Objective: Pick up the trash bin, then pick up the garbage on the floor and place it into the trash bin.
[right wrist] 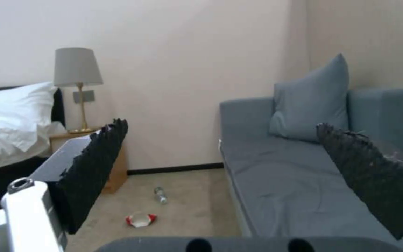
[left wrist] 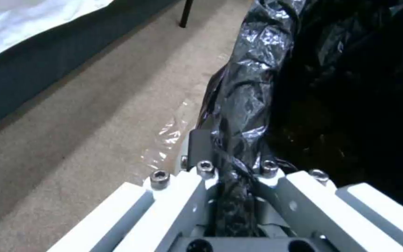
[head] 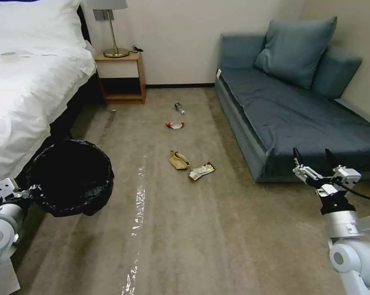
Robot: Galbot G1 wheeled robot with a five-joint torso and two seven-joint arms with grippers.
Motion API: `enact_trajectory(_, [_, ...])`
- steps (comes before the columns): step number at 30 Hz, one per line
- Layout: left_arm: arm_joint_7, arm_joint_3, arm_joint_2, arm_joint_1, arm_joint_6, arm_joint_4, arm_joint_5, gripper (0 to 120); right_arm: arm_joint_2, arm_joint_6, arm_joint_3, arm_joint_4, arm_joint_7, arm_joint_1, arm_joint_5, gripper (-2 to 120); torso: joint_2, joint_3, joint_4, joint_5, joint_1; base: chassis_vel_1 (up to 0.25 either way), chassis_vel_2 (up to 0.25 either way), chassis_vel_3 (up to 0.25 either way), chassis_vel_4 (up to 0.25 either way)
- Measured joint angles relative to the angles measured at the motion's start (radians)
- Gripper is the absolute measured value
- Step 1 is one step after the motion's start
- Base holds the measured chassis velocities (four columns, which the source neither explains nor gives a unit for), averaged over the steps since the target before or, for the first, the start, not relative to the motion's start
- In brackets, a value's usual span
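**Bin held off floor, litter on carpet**

The trash bin (head: pixel 72 178) hangs near left, its bag-covered rim clamped by the left gripper (head: pixel 27 192). The right gripper (head: pixel 314 157), fingers spread and empty, hovers near right beside the sofa (head: pixel 300 119). The garbage (head: pixel 179 159) lies mid-floor, trailing farther toward the wall.

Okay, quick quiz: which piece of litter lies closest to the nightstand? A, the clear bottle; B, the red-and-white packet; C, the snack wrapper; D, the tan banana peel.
A: the bottle lies farthest up the carpet, nearest the nightstand, with the packet next, then the banana peel and wrapper nearer the robot.
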Motion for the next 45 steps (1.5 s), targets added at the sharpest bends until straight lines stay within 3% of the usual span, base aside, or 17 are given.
enact_trajectory(9, [0.002, 0.018, -0.008, -0.009, -0.007, 0.013, 0.015, 1, 0.000, 0.017, 0.006, 0.008, -0.003, -0.007, -0.014, 100, 0.000, 0.000, -0.0002, -0.0001, 0.000, 0.000, 0.000, 0.000, 0.000])
enact_trajectory(45, [0.001, 0.000, -0.001, 0.008, -0.006, -0.011, -0.013, 1, 0.033, 0.051, -0.018, 0.007, -0.101, -0.009, -0.017, 100, 0.000, 0.000, -0.0001, 0.0000, 0.000, 0.000, 0.000, 0.000, 0.000])
